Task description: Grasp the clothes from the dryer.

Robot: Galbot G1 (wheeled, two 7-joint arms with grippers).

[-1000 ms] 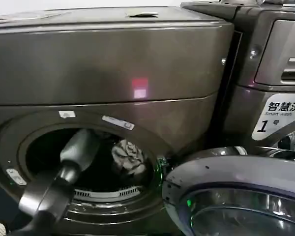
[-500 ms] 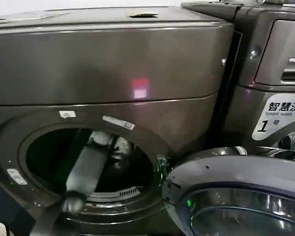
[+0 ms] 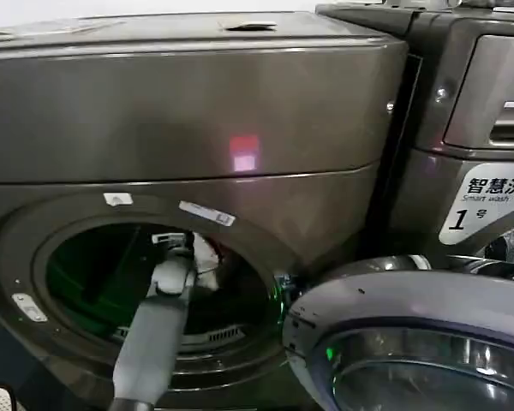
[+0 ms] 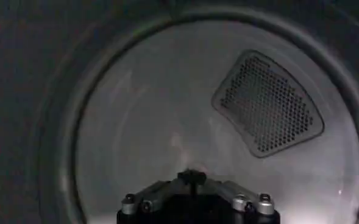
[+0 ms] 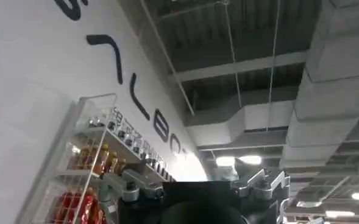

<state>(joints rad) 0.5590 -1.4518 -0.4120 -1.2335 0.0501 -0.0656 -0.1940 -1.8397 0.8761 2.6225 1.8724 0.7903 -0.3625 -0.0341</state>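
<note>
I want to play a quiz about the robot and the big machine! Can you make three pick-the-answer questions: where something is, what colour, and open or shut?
1. Where does the left arm reach?
A. Into the dryer's round opening
B. Onto its flat top
C. Under the door

2. What colour is the number sticker?
A. Yellow
B. White
C. Green

3. How is the dryer's glass door?
A. Shut
B. Missing
C. Swung open

Answers: 1 A, the arm runs through the porthole towards the clothes. 2 B, dark writing sits on white. 3 C, the door hangs aside, the drum shows.
</note>
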